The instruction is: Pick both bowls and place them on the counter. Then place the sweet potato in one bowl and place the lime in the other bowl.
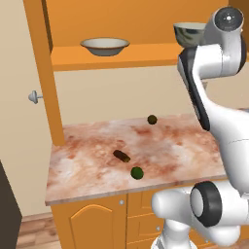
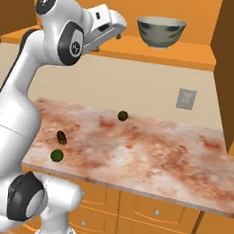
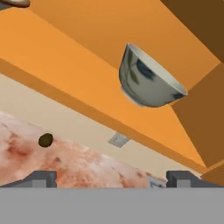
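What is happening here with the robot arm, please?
The arm has its open gripper raised toward the grey-green bowl on the orange shelf, holding nothing. The cream bowl also sits on that shelf. On the counter lie the sweet potato, the lime and a duller olive ball.

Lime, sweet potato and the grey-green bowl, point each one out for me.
lime (image 1: 137, 172), left base view, middle of the ball.
sweet potato (image 1: 121, 155), left base view, middle of the lump.
grey-green bowl (image 2: 160, 33), right base view, outer wall.
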